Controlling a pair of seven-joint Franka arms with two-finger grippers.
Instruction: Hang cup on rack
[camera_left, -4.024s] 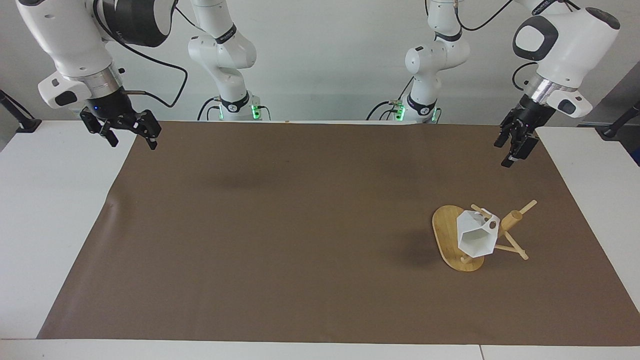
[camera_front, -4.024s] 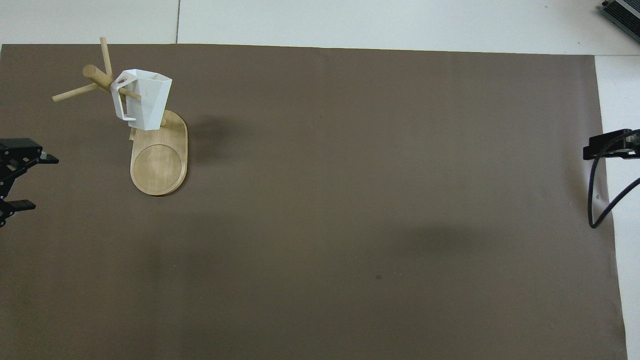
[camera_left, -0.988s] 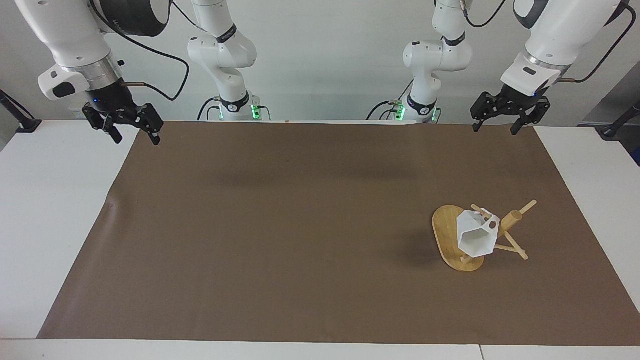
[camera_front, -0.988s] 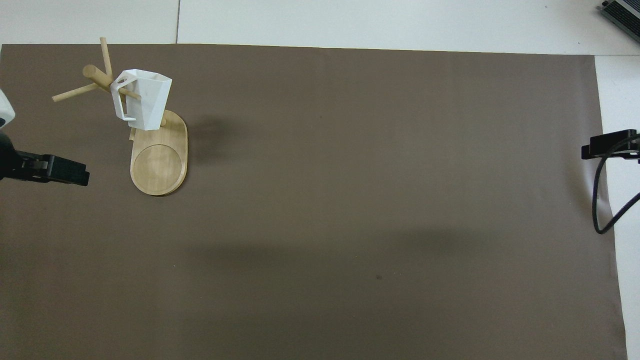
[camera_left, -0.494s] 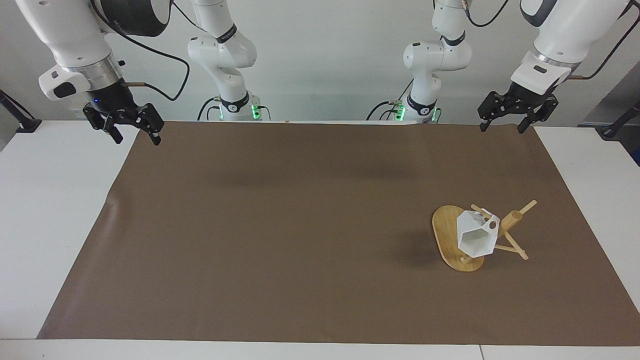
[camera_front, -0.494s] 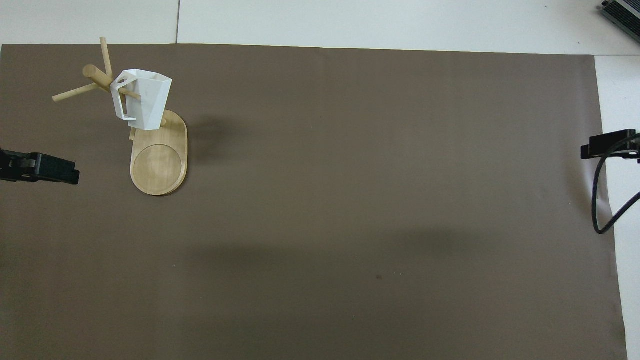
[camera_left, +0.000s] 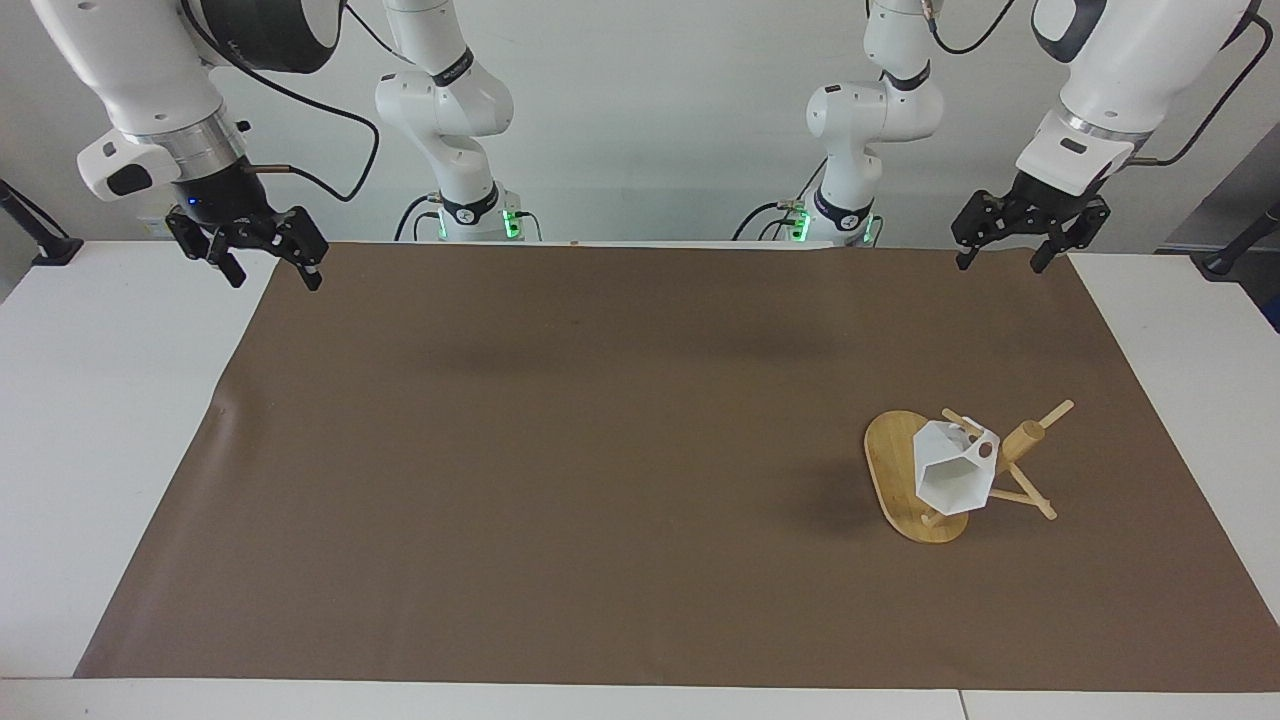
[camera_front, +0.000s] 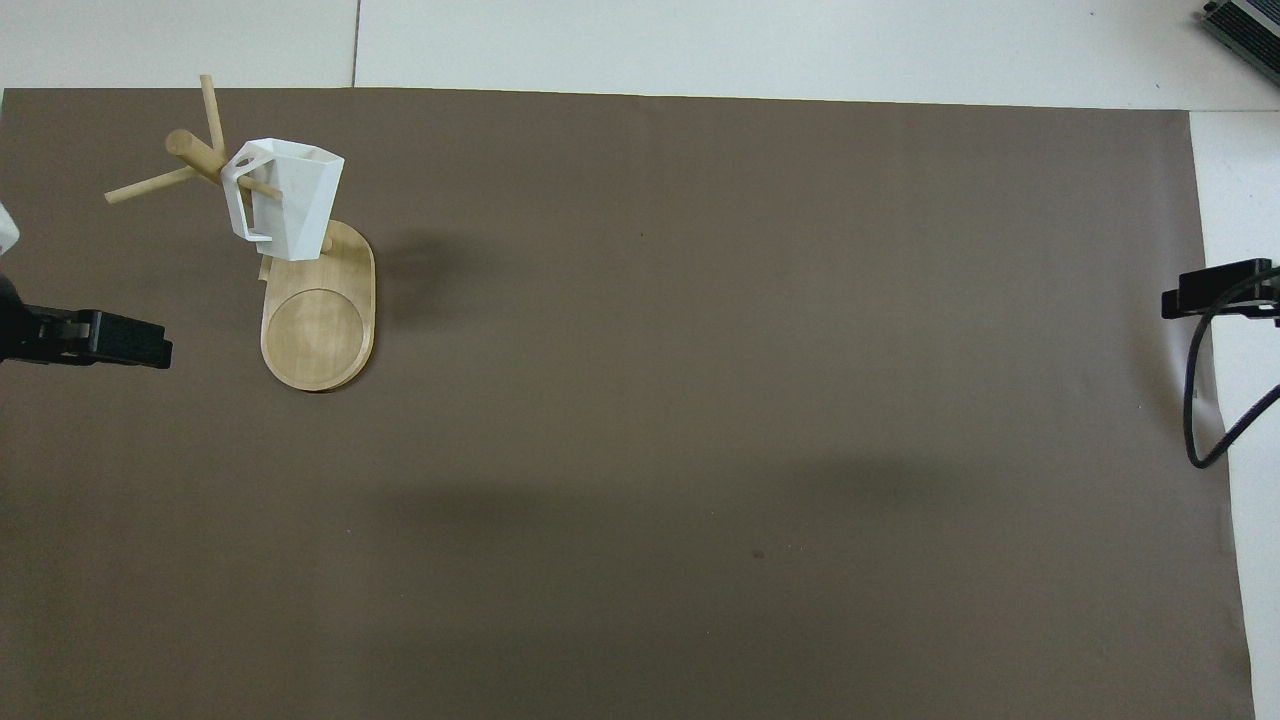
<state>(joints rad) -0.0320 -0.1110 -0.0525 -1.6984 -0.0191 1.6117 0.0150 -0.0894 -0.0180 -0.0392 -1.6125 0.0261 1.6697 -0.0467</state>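
The white faceted cup (camera_left: 955, 472) (camera_front: 290, 200) hangs by its handle on a peg of the bamboo rack (camera_left: 890, 470) (camera_front: 318, 330), which stands toward the left arm's end of the table. My left gripper (camera_left: 1000, 263) hovers open and empty over the mat's edge by the robots, well clear of the rack. In the overhead view only one of its fingers (camera_front: 115, 340) shows, beside the rack's base. My right gripper (camera_left: 270, 278) hangs open and empty over the mat's corner at the right arm's end.
A brown mat (camera_left: 600, 450) covers most of the white table (camera_left: 100, 420). A black cable (camera_front: 1200, 400) loops down from the right gripper's wrist at the mat's edge.
The left gripper has risen and turned about its axis, still pointing down, then shifted only slightly in the last second. The right gripper rose a little. Cup and rack have stayed put.
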